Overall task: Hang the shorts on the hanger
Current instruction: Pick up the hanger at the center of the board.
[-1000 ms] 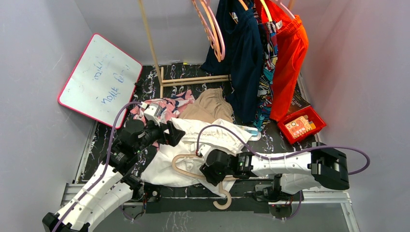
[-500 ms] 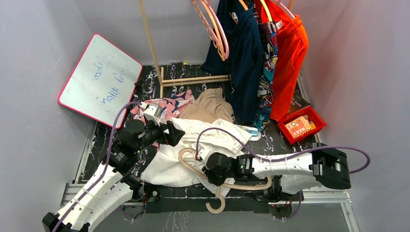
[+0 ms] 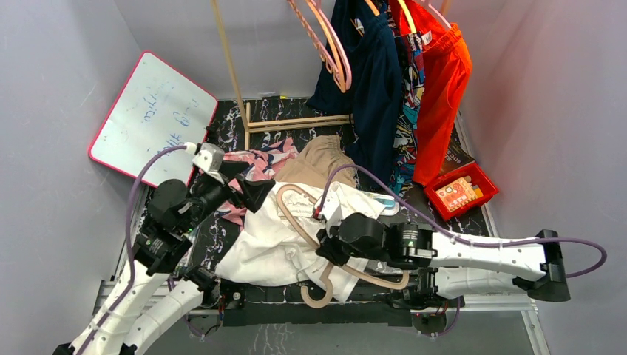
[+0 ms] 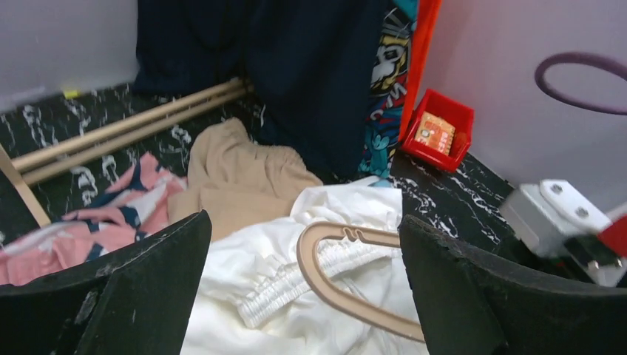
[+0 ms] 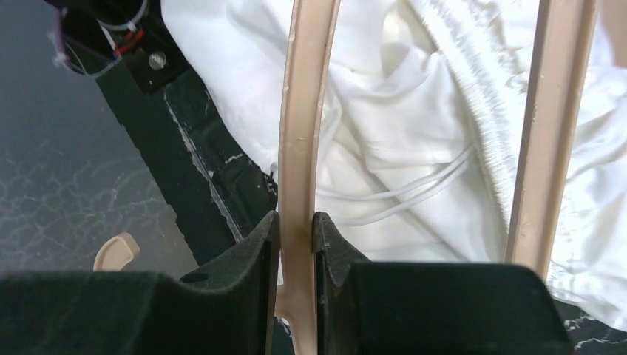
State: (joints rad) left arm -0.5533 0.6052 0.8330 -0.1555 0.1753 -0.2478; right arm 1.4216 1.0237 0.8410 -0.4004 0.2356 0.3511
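The shorts [image 3: 259,251] are limp, light cloth, probably best pinched at the gathered waistband [image 4: 281,288]. The right gripper [image 5: 296,229] clamps the stiff hanger [image 5: 302,133] by one arm; the left gripper [image 4: 303,222] gapes empty.

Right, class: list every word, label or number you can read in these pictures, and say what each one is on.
Nothing is clear enough to quote.
Whiteboard: blue handwriting, too faint and turned away to read.
Packet in the red bin: print too small to read.
Patterned garment on the rack: graphic lettering, blurred.
The hanger and the shorts: no text visible.
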